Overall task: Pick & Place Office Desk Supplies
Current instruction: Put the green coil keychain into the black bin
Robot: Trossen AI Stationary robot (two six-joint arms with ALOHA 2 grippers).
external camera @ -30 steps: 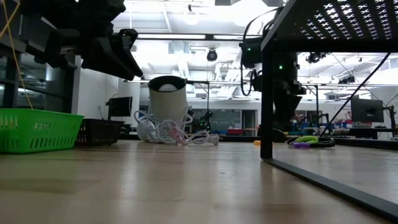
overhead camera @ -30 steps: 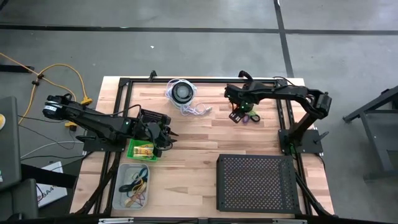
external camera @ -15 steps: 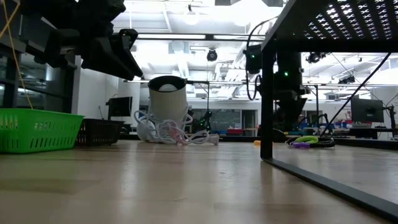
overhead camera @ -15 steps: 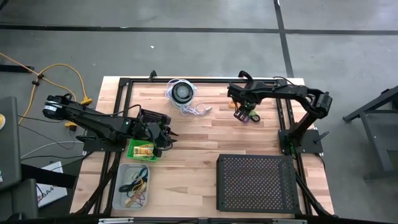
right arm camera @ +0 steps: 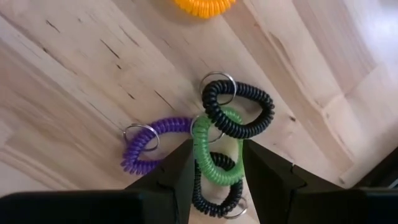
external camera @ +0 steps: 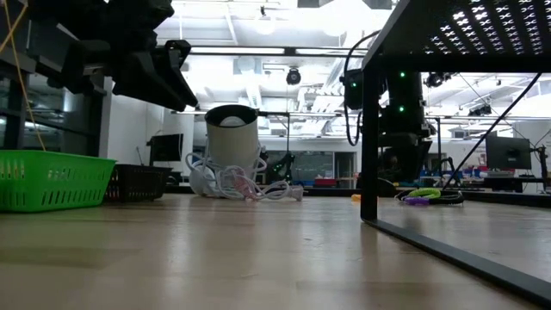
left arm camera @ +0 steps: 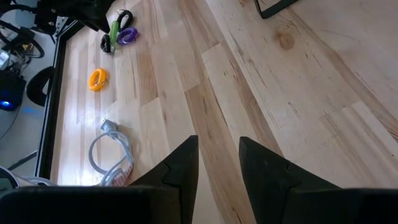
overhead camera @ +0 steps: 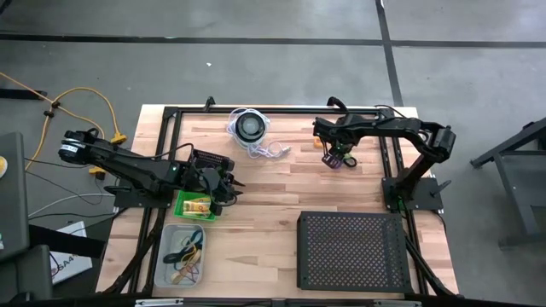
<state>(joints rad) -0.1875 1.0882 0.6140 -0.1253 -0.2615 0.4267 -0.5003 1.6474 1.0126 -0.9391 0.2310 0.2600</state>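
Note:
Several coil rings lie flat on the wood at the table's far right: a green one [right arm camera: 214,155], a black one [right arm camera: 239,111], a purple one [right arm camera: 149,146], an orange one [right arm camera: 205,5] and a second black one [right arm camera: 214,200]. In the high view they form a small cluster [overhead camera: 344,160]. My right gripper [right arm camera: 217,171] hangs over them, pointing steeply down and open, one finger on either side of the green ring. I cannot tell whether it touches. My left gripper [left arm camera: 217,162] waits open and empty over bare wood, just right of the green basket [overhead camera: 194,205].
A white upright canister with a white coiled cord [overhead camera: 249,128] sits at the far middle. A large black perforated tray [overhead camera: 351,251] stands raised at the near right. A clear bin [overhead camera: 182,256] with rubber bands lies near the left front. Black frame rails edge the table.
My right gripper has moved a little toward the table's right edge and down over the coil rings, tipping to point more steeply down. Its fingers have stayed open. The rings have not moved.

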